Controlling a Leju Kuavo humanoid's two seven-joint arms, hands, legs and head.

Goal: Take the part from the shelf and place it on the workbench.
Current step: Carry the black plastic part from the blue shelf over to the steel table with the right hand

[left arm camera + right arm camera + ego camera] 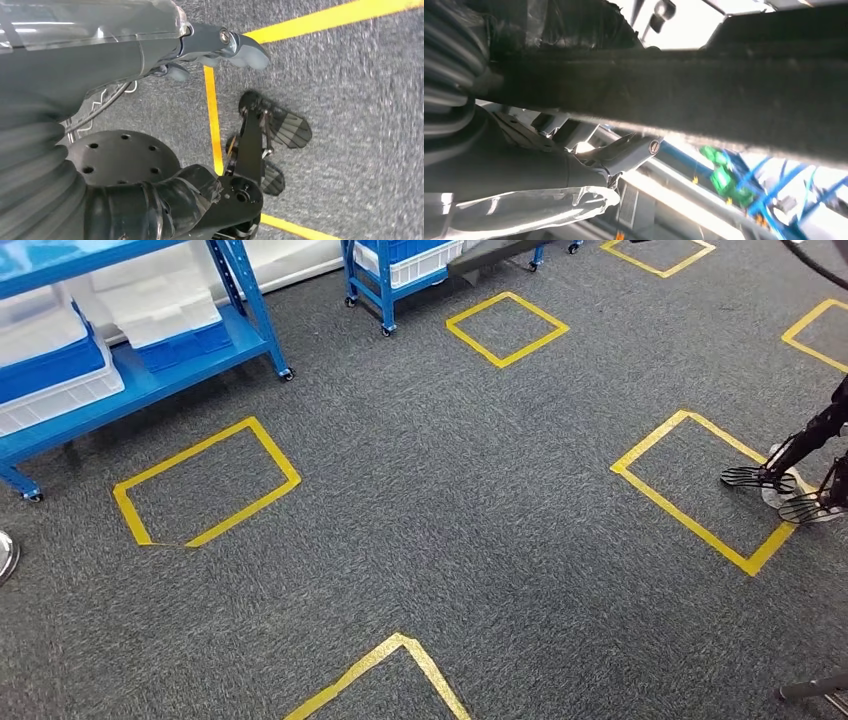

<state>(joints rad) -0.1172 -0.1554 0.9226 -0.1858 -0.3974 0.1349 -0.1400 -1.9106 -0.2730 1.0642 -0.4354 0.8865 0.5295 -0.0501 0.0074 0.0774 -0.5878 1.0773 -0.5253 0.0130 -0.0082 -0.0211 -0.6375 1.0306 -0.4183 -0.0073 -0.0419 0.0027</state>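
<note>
The left hand (220, 50) is hanging over the grey carpet (360, 100) with nothing in it; how wide its fingers (175, 72) are spreading I cannot tell. A dark blurred bar (724, 95) is lying close against the right hand (624, 155). It may be the part, and I cannot tell whether it is held. Farther off, a yellow tape square (190, 453) is marking the floor before the blue shelf (170, 380) with its bins (60, 390). If that bar is the part, a loose hold while walking risks dropping it.
</note>
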